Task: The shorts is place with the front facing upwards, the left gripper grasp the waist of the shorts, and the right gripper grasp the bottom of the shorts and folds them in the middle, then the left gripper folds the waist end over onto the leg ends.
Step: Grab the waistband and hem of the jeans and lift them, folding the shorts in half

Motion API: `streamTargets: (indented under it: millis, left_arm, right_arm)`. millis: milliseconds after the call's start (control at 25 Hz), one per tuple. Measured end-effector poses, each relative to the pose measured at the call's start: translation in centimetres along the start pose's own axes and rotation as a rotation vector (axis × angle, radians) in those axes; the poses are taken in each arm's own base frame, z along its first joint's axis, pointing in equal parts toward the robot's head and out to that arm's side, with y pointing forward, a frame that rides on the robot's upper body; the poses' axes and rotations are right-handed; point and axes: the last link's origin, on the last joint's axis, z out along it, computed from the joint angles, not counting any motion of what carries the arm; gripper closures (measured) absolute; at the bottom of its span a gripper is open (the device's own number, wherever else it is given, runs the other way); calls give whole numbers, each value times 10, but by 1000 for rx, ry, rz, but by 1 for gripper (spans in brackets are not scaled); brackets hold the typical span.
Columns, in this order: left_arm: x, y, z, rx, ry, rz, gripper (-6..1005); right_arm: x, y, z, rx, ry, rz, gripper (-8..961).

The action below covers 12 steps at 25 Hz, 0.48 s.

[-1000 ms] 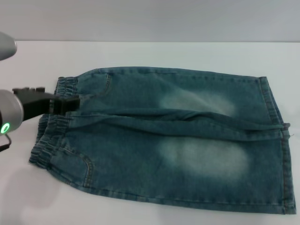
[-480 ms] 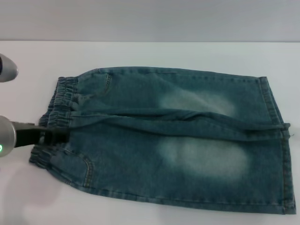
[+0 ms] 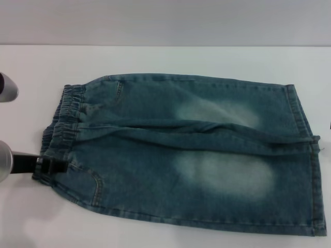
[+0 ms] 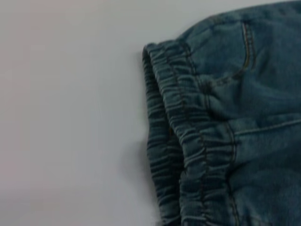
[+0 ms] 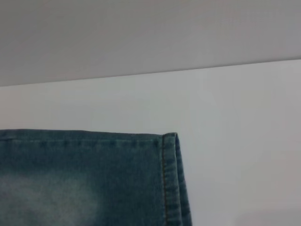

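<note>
The shorts [image 3: 181, 155] cover most of the white table [image 3: 170, 59], leaving bare strips along all 4 sides. The left gripper [image 3: 51, 166] sits at the waist of the shorts [image 3: 57, 139], blocking that near corner; the far corner lies unobstructed.

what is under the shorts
The shorts lie flat on a white table, which shows all around them. The table beneath is covered by denim, so anything there is hidden. The left hand is at the waistband edge.

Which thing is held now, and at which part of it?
It cannot be told. The left gripper is at the near corner of the waist of the shorts, but its grip is not visible.
</note>
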Motion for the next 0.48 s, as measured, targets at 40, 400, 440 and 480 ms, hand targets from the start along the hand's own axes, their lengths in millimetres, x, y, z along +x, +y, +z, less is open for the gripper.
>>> streamTargets:
  millis: [40,400,440,480]
  left_arm:
    - [0,0,1,0,-4,-1,165]
    - [0,3,7,-5,-26,7,165]
    - [1,3,8,-6,-28,10,165]
    - [1,4,8,-6,-29,12,165]
  right_arm:
    - [0,1,0,-2,0,-2,254]
    - [0,3,1,-7,2,-10,265]
    - [1,3,1,-6,3,-10,266]
    - [1,3,1,-6,3,-10,267]
